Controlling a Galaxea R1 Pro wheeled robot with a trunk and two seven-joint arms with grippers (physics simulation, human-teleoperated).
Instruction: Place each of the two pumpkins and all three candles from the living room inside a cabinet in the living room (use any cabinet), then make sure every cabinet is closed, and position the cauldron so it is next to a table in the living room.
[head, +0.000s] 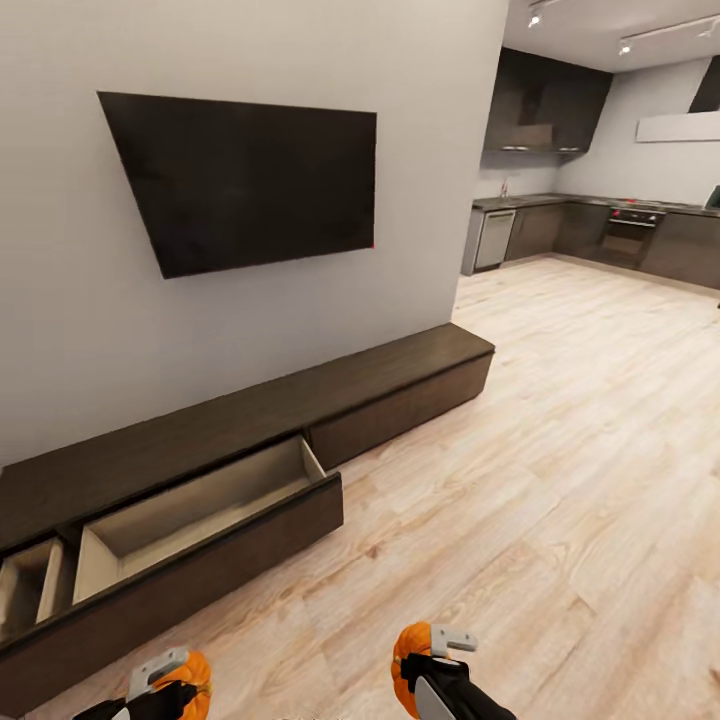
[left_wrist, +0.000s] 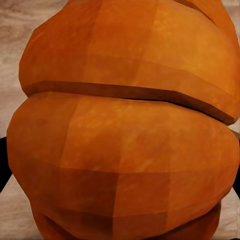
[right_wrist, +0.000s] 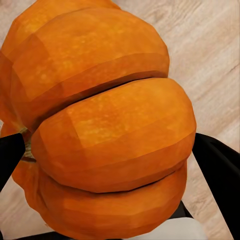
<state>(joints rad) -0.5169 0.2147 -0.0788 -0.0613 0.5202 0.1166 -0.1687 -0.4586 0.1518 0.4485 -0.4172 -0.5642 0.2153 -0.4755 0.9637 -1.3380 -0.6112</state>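
Wood floor (head: 560, 480), open cabinet (head: 200, 520), wall TV (head: 250, 180)

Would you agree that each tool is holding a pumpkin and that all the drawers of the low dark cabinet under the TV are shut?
Not quite. The left tool and right tool do each hold a pumpkin, but the cabinet is not fully shut: the head view shows one long drawer pulled out, and another drawer open beside it.
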